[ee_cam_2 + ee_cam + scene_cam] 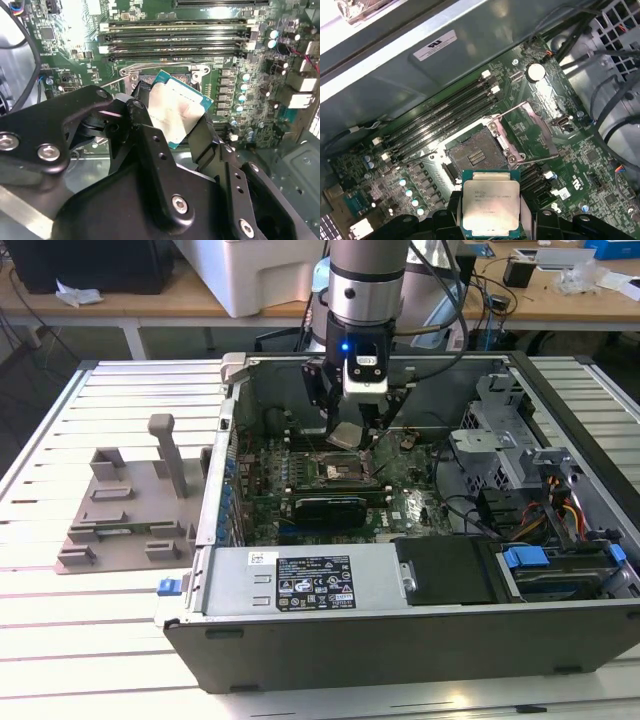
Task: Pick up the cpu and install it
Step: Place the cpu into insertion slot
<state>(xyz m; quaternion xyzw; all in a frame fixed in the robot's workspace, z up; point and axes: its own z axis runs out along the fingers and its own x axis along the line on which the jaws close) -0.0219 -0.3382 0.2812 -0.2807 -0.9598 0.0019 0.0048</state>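
Jaws of the gripper (172, 120) are narrowed onto the cpu (176, 111), gripping opp. edges, chip held clear of the open socket (335, 472) at approx. 6 o'clock of it in the first wrist view; risk: if lowered skewed or off-centre, it'd bend socket pins.

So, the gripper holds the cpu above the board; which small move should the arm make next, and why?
Probably a short sideways shift, to centre the cpu over the open socket before any lowering. The gripper grips the chip by its edges, clear of the board. In the first wrist view it appears offset from the socket, whose retaining frame is swung up.
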